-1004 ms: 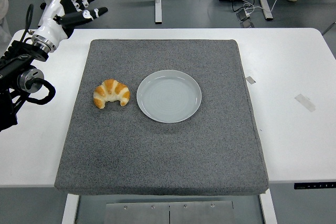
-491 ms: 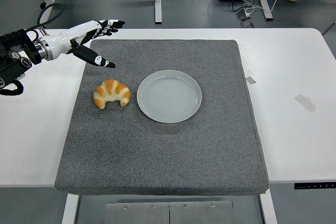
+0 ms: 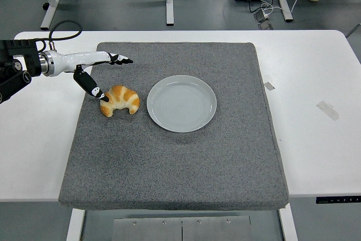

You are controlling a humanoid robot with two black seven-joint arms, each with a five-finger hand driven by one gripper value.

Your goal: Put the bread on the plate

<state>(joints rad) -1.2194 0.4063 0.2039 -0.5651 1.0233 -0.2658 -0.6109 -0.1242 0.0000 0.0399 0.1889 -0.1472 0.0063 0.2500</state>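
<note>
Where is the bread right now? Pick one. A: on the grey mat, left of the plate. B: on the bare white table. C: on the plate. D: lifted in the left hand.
A: the bread lies on the grey mat just left of the plate, which holds nothing.

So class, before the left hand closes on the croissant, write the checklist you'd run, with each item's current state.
1. Plate empty, ready to receive: ok.
2. Croissant free on the grey mat, lying apart from the plate: ok.
3. Left hand open: ok, fingers spread, holding nothing.
4. Hand around the croissant: not ok, only the thumb tip is at its left end; the fingers point past it.
5. Thumb touching the bread: cannot tell.
6. Path from croissant to plate clear: ok.
</note>
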